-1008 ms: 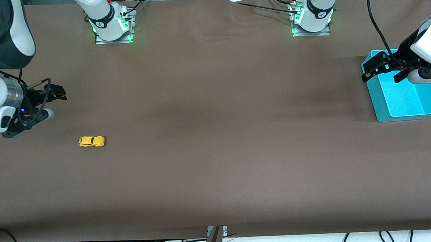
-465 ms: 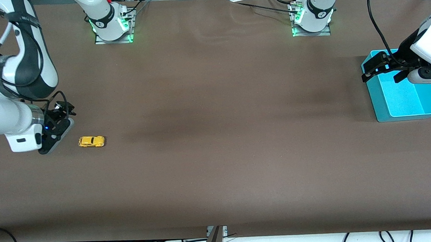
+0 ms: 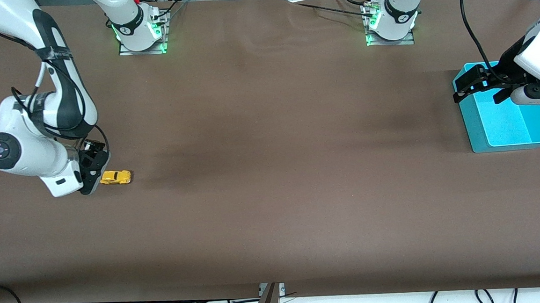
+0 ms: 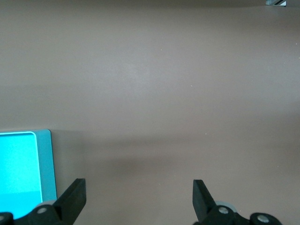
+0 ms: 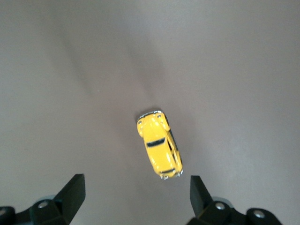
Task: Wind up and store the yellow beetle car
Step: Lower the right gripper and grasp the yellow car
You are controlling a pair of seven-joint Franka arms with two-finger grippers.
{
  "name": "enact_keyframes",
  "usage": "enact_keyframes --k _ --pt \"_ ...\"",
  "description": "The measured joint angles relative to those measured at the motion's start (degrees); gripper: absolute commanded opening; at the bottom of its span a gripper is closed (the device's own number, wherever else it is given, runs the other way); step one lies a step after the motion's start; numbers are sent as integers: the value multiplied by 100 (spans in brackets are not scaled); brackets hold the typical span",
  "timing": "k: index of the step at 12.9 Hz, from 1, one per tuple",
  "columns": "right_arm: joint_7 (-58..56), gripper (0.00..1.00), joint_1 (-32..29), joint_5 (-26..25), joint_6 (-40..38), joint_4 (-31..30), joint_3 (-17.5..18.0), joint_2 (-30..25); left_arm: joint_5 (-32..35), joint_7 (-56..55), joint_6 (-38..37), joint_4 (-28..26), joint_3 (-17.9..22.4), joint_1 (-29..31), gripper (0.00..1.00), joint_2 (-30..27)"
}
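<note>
Right hand [image 5: 133, 199] hovering just beside car [image 3: 115, 177], fingers apart. Should be centring over body, lowering straight. Left hand [image 4: 139, 201] waiting apart over bin [image 3: 512, 122].

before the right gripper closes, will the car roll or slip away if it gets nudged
Probably yes: the car stands on its wheels on the flat table, so a lengthwise nudge could roll it. Its glossy, rounded shell may slip between the fingers. It looks rigid and light, far smaller than the open right gripper above it.
</note>
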Motion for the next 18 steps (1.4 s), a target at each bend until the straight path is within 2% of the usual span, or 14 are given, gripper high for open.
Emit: enact_keyframes --k 4,9,16,18 --pt "-566 99 -74 0 972 -702 -18 2 0 0 0 0 0 0 100 0" --pt "-1357 98 -219 1 1895 -1206 -27 12 0 0 -129 0 28 8 100 1" --pt "-1791 98 -296 1 2662 -1447 -27 279 0 0 -277 0 18 6 100 1" --pt "-1843 91 -319 1 2745 -1446 -27 341 0 0 -279 0 18 6 100 1"
